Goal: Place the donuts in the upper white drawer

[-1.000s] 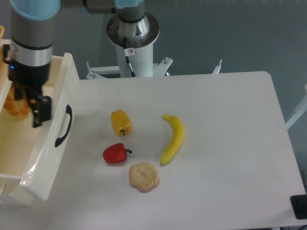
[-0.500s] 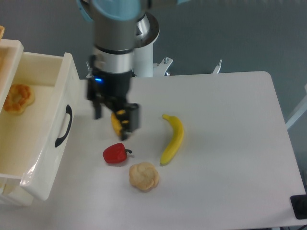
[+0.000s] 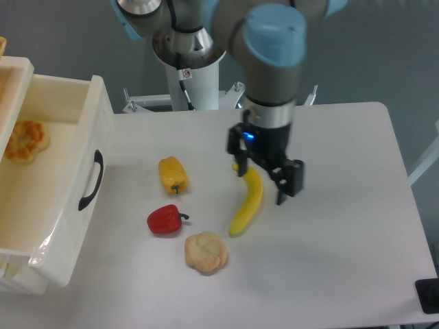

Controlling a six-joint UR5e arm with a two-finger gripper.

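inside the cream-white plastic upper drawer (image 3: 65, 199), the golden-tan ring donut (image 3: 26, 140) is seen lying.
above the yellow banana (image 3: 248, 200), the black two-finger gripper (image 3: 263, 179) is held spread and empty.

donuts: one (image 3: 26, 140)
white drawers: one, pulled open (image 3: 75, 226)
yellow peppers: one (image 3: 172, 175)
red peppers: one (image 3: 164, 220)
bananas: one (image 3: 248, 203)
pale round buns: one (image 3: 206, 252)
grippers: one (image 3: 265, 177)
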